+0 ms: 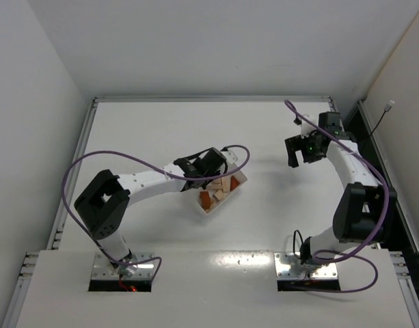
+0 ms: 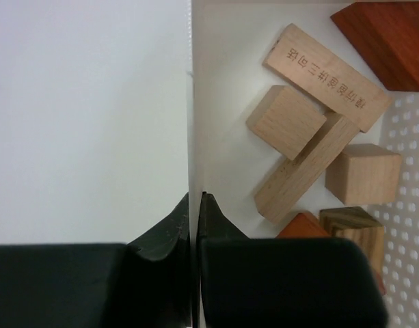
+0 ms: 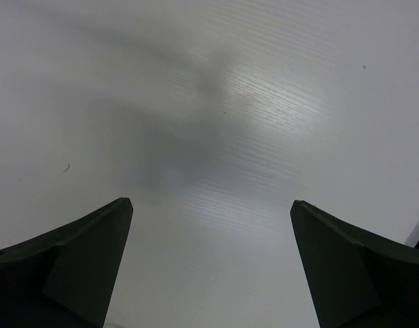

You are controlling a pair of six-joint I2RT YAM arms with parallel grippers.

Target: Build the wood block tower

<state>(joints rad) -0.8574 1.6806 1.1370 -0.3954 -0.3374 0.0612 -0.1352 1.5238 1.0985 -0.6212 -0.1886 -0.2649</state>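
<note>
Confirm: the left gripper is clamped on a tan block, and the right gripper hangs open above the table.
Not a block: the left gripper is shut on the thin white tray wall, as the left wrist view shows. The right gripper does hang open above the table.

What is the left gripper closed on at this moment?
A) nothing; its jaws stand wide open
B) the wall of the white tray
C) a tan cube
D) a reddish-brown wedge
B: in the left wrist view, the left gripper has one finger on each side of the thin upright wall of the white tray. The wood blocks lie loose inside, untouched.
</note>
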